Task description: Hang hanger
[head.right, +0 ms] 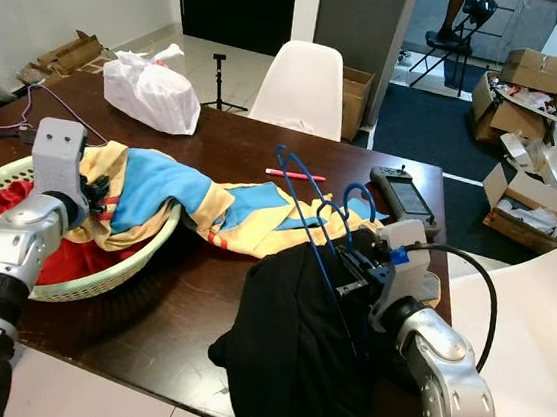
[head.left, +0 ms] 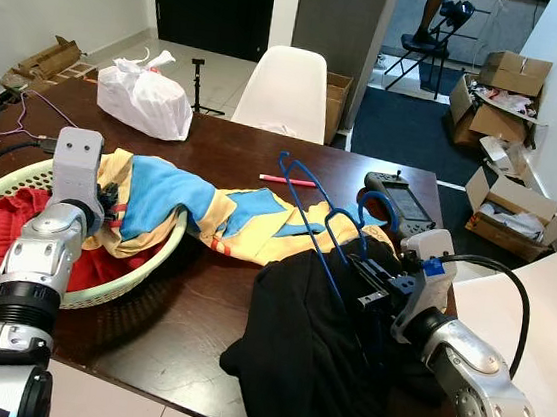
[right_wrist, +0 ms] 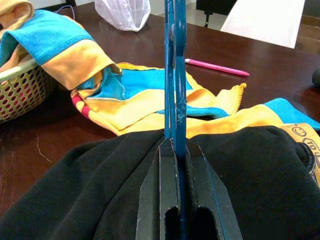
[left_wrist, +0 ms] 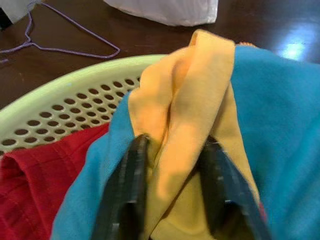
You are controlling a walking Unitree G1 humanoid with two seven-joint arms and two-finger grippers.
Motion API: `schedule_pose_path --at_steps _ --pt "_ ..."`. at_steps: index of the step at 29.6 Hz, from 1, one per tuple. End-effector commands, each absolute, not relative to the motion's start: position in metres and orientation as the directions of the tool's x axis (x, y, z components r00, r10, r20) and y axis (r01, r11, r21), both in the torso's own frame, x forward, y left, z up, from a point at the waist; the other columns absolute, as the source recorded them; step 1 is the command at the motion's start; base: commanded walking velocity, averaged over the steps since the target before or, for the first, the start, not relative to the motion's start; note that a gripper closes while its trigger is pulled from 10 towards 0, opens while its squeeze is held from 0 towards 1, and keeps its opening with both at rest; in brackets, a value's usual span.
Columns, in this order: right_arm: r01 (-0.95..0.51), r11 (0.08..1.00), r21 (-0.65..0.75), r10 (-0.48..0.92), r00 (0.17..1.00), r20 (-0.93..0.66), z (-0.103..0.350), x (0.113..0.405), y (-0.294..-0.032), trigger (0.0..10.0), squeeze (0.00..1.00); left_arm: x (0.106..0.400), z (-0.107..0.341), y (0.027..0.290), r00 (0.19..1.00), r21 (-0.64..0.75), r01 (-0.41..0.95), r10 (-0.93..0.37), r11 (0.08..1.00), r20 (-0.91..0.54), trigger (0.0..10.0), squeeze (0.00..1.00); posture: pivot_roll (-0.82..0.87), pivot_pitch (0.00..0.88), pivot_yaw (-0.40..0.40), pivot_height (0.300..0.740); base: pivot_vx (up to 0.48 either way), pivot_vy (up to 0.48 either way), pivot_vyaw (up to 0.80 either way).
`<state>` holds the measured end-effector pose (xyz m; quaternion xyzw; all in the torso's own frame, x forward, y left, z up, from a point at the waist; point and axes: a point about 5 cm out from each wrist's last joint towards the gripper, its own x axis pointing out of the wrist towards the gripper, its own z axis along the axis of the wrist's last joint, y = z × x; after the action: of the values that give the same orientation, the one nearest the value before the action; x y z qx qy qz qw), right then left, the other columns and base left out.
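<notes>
My right gripper is shut on a blue wire hanger that rises from it over the table; the hanger stands edge-on between the fingers. A black garment lies under the right gripper at the table's near edge. My left gripper is open around a fold of a yellow and blue garment over the pale green laundry basket. That garment stretches from the basket across the table.
Red cloth lies in the basket. A white plastic bag, a pink pen, a handheld controller and a purple wire hanger are on the dark wooden table. A white chair stands behind; another on the right.
</notes>
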<state>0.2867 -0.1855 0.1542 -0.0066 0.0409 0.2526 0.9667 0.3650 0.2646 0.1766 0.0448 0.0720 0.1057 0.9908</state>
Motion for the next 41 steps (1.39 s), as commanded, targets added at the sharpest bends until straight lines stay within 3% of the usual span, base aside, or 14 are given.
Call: schedule_pose_path --at_steps 1,10,12,14,17,18,20,24,26,29,41 --pt "-0.479 0.878 0.029 0.479 0.872 -0.098 0.150 0.286 -0.186 10.0 0.00 0.364 0.180 0.270 0.966 0.092 -0.213 0.224 0.973 -0.129 0.0 0.00 -0.06 0.062 -0.023 0.740 0.000 0.000 0.00" --pt "-0.470 0.881 0.050 0.473 0.877 -0.087 0.149 0.289 -0.184 10.0 0.00 0.366 0.211 0.270 0.980 0.039 -0.194 0.195 0.980 -0.037 0.0 0.00 -0.04 0.048 -0.018 0.740 0.000 0.000 0.00" --pt "-0.465 0.882 0.073 0.470 0.879 -0.076 0.147 0.292 -0.182 10.0 0.00 0.370 0.258 0.265 0.987 0.000 -0.129 0.129 0.992 0.091 0.0 0.00 -0.02 0.034 -0.012 0.740 0.000 0.000 0.00" --pt "-0.464 0.882 0.081 0.470 0.880 -0.073 0.147 0.293 -0.181 10.0 0.00 0.371 0.277 0.264 0.984 -0.005 -0.105 0.105 0.994 0.143 0.0 0.00 -0.02 0.032 -0.011 0.740 0.000 0.000 0.00" --pt "-0.467 0.879 0.101 0.474 0.878 -0.062 0.146 0.296 -0.178 10.0 0.00 0.370 0.344 0.263 0.950 0.042 -0.060 0.044 0.997 0.311 0.0 0.00 0.00 0.017 -0.005 0.740 0.000 0.000 0.00" --pt "-0.467 0.879 0.101 0.474 0.878 -0.062 0.146 0.296 -0.178 10.0 0.00 0.370 0.344 0.263 0.950 0.042 -0.060 0.044 0.997 0.311 0.0 0.00 0.00 0.017 -0.005 0.740 0.000 0.000 0.00" --pt "-0.466 0.876 0.126 0.475 0.879 -0.051 0.145 0.298 -0.175 10.0 0.00 0.360 0.412 0.266 0.887 0.105 -0.064 0.008 0.992 0.461 0.0 0.00 0.02 0.006 0.001 0.740 0.000 0.000 0.00" --pt "-0.465 0.874 0.137 0.475 0.879 -0.048 0.144 0.299 -0.173 10.0 0.00 0.353 0.437 0.267 0.859 0.123 -0.070 -0.002 0.990 0.511 0.0 0.00 0.02 0.006 0.001 0.740 0.000 0.000 0.00" --pt "-0.462 0.875 0.146 0.472 0.881 -0.038 0.144 0.300 -0.173 10.0 0.00 0.336 0.481 0.265 0.798 0.142 -0.066 -0.034 0.988 0.602 0.0 0.00 0.03 0.000 0.010 0.740 0.000 0.000 0.00" --pt "-0.460 0.875 0.153 0.470 0.882 -0.033 0.144 0.302 -0.172 10.0 0.00 0.320 0.512 0.264 0.746 0.159 -0.062 -0.060 0.985 0.663 0.0 0.00 0.04 0.000 0.015 0.740 0.000 0.000 0.00" --pt "-0.454 0.876 0.164 0.463 0.886 -0.020 0.142 0.307 -0.171 10.0 0.00 0.294 0.556 0.281 0.682 0.253 -0.234 -0.027 0.939 0.730 0.0 0.00 0.04 0.000 0.022 0.740 0.000 0.000 0.00"
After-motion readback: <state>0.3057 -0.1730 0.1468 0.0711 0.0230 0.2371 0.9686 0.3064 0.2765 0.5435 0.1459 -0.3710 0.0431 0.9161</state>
